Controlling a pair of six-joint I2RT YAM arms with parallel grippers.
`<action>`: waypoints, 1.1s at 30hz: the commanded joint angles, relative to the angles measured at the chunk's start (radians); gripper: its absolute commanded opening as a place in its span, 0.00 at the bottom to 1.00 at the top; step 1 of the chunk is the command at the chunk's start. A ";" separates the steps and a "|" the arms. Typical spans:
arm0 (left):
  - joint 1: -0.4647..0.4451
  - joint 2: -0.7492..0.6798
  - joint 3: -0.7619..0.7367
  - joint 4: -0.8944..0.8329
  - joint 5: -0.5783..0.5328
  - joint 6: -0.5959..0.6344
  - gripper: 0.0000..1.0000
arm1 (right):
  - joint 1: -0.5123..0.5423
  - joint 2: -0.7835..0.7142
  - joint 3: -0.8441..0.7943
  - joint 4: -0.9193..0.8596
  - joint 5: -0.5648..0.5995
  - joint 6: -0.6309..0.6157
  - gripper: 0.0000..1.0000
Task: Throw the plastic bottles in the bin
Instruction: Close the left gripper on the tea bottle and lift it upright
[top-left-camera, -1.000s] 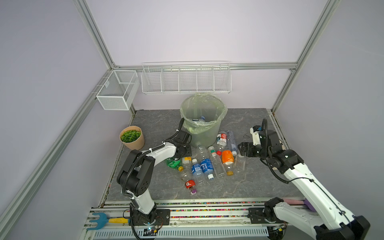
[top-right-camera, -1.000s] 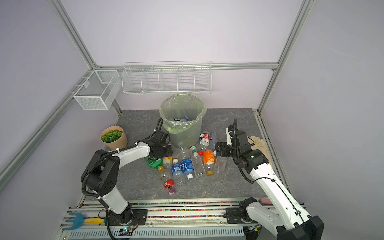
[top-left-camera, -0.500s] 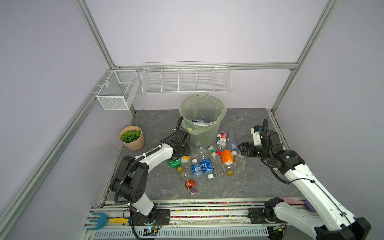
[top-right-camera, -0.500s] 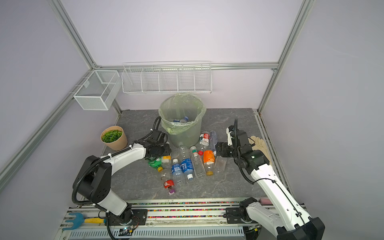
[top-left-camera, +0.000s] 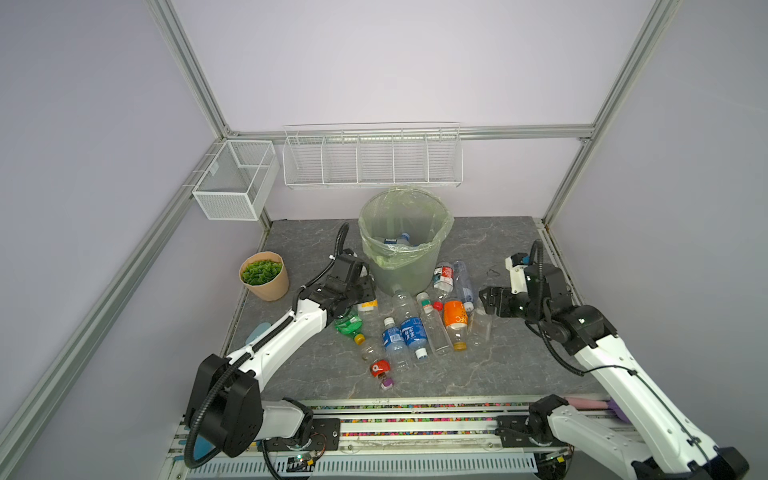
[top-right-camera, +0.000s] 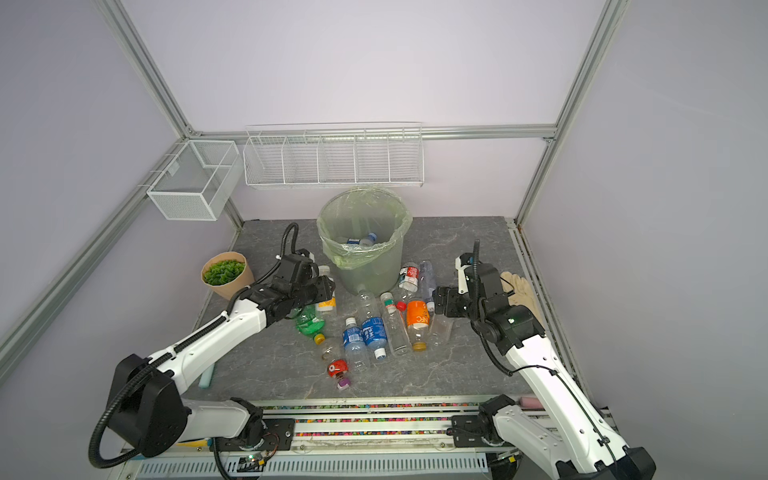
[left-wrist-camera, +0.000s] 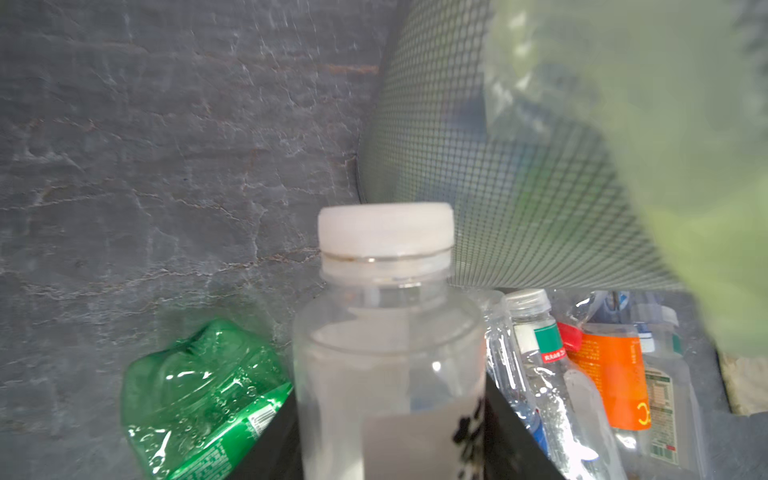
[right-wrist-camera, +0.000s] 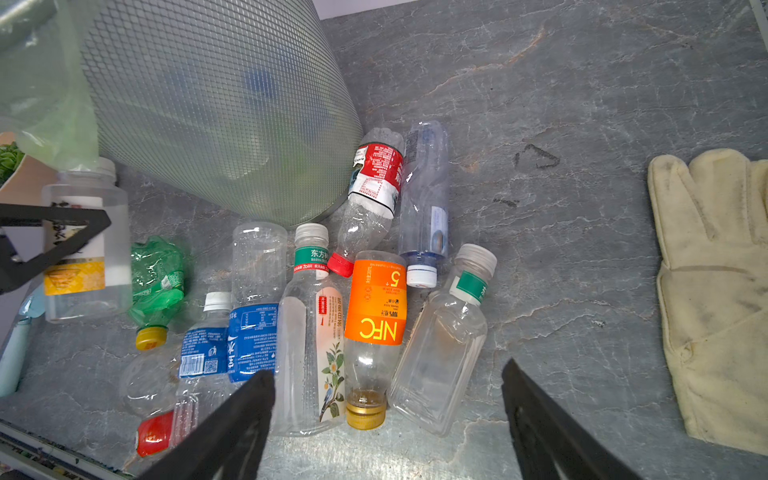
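**A:** What carries it all?

**B:** A grey, veined worktop (top-left-camera: 498, 361), boxed in by pale lilac walls and aluminium posts. White wire baskets (top-left-camera: 372, 156) hang on the back wall.

**A:** And the bin?

**B:** The bin (top-left-camera: 399, 274) stands at the rear middle. The plastic bottles (top-left-camera: 415, 328) lie heaped just in front of it, toward the worktop's centre.

**A:** The arms?

**B:** The left gripper (left-wrist-camera: 388, 399) is clamped on a clear white-capped bottle (left-wrist-camera: 386, 332), cap uppermost, just beside the bin toward the left edge. The right gripper (right-wrist-camera: 387, 372) hangs over the heap with jaws spread wide, holding nothing.

**A:** Anything unclear?

**B:** The held bottle's base and the left fingers (left-wrist-camera: 274, 449) are cut off in the wrist view — and the bin's contents blur behind its mesh. Only one blue-capped bottle (top-left-camera: 398, 239) shows through the mouth.
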 joint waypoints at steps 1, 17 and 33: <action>0.002 -0.067 -0.034 0.038 -0.057 -0.007 0.38 | -0.009 -0.020 -0.019 -0.016 0.010 0.012 0.89; 0.011 -0.369 -0.046 0.223 -0.072 0.064 0.38 | -0.011 -0.022 -0.028 -0.011 0.000 0.013 0.88; 0.011 -0.392 0.066 0.442 0.021 0.081 0.38 | -0.012 -0.044 -0.037 -0.017 -0.001 0.012 0.88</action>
